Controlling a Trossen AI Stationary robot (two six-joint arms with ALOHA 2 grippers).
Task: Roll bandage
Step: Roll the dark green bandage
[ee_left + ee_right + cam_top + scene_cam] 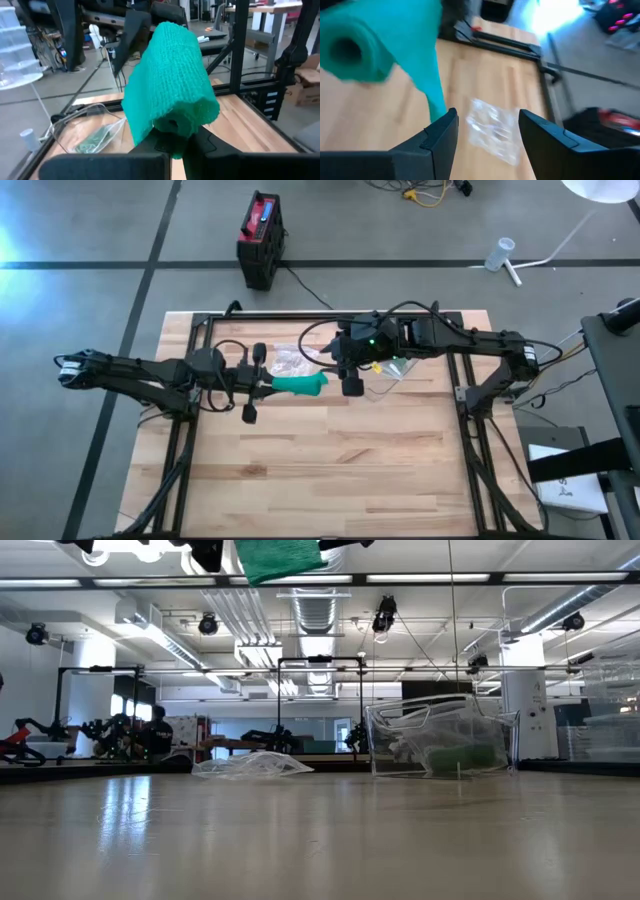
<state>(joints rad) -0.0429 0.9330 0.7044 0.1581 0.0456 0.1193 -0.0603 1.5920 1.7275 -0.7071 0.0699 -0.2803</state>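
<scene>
Green gauze, the bandage (300, 384), is hanging in the air over the table's (330, 470) far half, between the two arms in the high view; the left gripper (262, 386) is clamping its roll end, the right gripper (350, 375) sitting just beside its loose end. Low view is showing only the bandage's lower edge above the table; left wrist view is showing closed jaws pinching the roll; right wrist view is showing jaws apart, the tail beside one finger (442, 132). Judging by this, the right should re-pinch the tail while the left is keeping tension.
</scene>
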